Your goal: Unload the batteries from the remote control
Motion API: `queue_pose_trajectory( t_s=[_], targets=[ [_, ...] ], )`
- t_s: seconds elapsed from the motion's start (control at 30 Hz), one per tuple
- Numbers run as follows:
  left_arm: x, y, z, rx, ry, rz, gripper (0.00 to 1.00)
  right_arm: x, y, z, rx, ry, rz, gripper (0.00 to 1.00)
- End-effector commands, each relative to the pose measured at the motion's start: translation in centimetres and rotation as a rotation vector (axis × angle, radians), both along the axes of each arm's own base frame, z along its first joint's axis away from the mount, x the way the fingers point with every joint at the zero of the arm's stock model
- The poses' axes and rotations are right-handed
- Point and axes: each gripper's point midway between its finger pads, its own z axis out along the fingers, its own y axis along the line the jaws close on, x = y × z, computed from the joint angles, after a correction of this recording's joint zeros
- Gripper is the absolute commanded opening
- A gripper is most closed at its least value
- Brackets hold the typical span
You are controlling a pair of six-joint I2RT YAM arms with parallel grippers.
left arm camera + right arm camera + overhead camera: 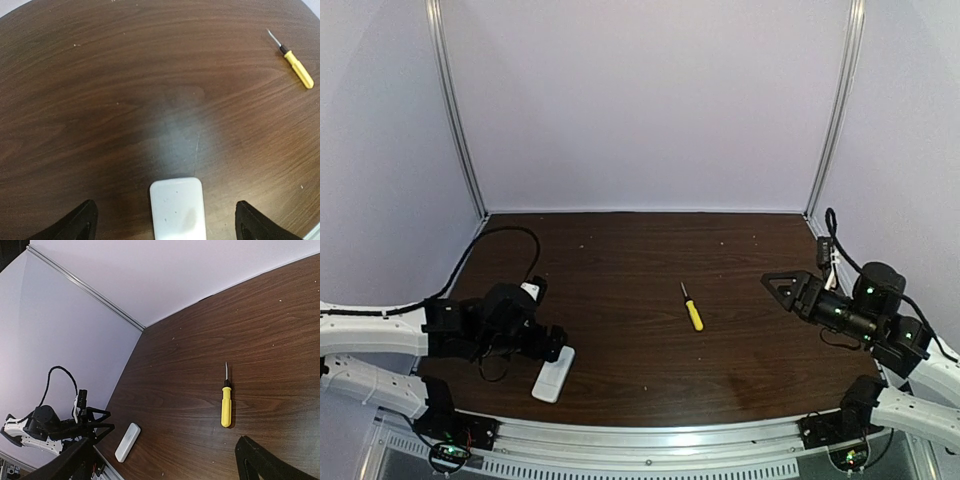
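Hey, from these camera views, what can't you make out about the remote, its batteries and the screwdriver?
The batteries: none show in any view; the remote shows only a plain white face, so whether any are inside is hidden.
Remote's near end: cut off by the bottom edge in the left wrist view; the left gripper overlaps one end in the top view.
Tip of the screwdriver: too small to read in any view.
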Motion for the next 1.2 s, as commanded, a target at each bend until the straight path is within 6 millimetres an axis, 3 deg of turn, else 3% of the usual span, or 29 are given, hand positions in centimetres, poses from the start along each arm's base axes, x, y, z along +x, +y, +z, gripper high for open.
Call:
queue_pose_trajectory(
  t_s=[0.0, 0.37, 0.6, 1.17],
  targets=[
    [-1.2, 0.2, -0.9, 0.065, 0.039, 0.069, 0.97, -0.5, -0.2, -1.3, -0.019, 0.055, -0.058, 1.0],
    [-5.0, 0.3, -4.5, 0.1, 0.168, 0.038, 0.94, -3.1, 2.9, -4.2, -0.086, 0.1, 0.008, 1.0],
    [-7.0, -0.7, -5.9, 0.101, 0.194, 0.004, 0.9, -4.6, 4.4, -5.9, -0.089, 0.115, 0.041, 1.0],
    [-9.2, 0.7, -9.2, 0.197, 0.263, 0.064, 0.72, -7.3, 6.6, -7.0, -0.098, 0.121, 0.117, 1.0]
  ],
)
